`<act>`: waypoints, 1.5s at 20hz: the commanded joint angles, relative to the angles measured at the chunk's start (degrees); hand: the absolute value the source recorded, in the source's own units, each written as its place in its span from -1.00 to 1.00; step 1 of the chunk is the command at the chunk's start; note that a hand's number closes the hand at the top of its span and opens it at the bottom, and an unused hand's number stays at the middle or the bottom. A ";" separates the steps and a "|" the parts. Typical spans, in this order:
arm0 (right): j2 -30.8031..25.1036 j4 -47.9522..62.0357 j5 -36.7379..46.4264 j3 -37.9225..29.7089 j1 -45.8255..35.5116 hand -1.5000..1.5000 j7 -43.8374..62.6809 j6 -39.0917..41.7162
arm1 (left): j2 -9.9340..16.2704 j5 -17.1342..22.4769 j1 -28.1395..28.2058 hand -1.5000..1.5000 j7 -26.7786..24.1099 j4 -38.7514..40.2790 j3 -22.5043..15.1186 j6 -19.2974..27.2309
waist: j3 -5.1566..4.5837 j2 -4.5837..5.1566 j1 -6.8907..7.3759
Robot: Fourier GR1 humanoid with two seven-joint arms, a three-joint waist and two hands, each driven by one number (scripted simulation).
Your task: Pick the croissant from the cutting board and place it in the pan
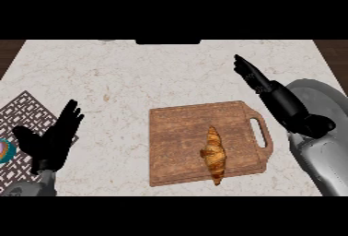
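A golden-brown, curved croissant (215,155) lies on the brown wooden cutting board (178,138) with a slotted handle on its right side; the pastry sits lengthwise toward the board's right half, its lower tip reaching just over the board's near edge; nothing touches it. The board rests on the pale, marbled stone desk (136,73), a little right of centre.

The right hand (255,78) hangs above the desk beyond the board's far right corner, fingers straight and held together, pointing away toward the upper left, holding nothing; its grey forearm runs down along the right edge. Behind that forearm, at the far right, a grey rounded pan (319,94) shows in part, the arm covering much of it.

The left hand (53,138) shows at the lower left, flat and wide open, fingers up, empty, well apart from the board; it lies over a dark patterned lattice mat (26,108); a small multicoloured round object (5,150) peeks in at the left edge beside it.
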 commanded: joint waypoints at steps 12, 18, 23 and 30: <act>-8.71 -9.91 6.96 -9.17 19.59 -1.00 -11.80 -4.03 | 1.52 -1.81 -3.42 0.00 6.33 -11.78 1.83 4.11 | 1.26 -0.76 -0.33; -16.14 -11.49 11.77 -14.23 23.89 -1.00 -12.94 -1.86 | 0.06 -3.52 -3.71 0.00 5.75 -10.53 1.22 3.00 | 1.18 -0.27 0.85; -16.66 -21.49 15.22 -12.29 19.50 -1.00 -1.86 -0.02 | -0.68 -4.98 -3.18 0.00 7.74 -14.08 1.52 3.96 | 1.15 -0.28 1.52; -18.85 -22.22 27.66 -1.88 8.21 -1.00 13.24 4.80 | -1.73 -6.77 -4.08 0.00 7.23 -12.83 0.11 3.70 | 1.09 -0.05 2.84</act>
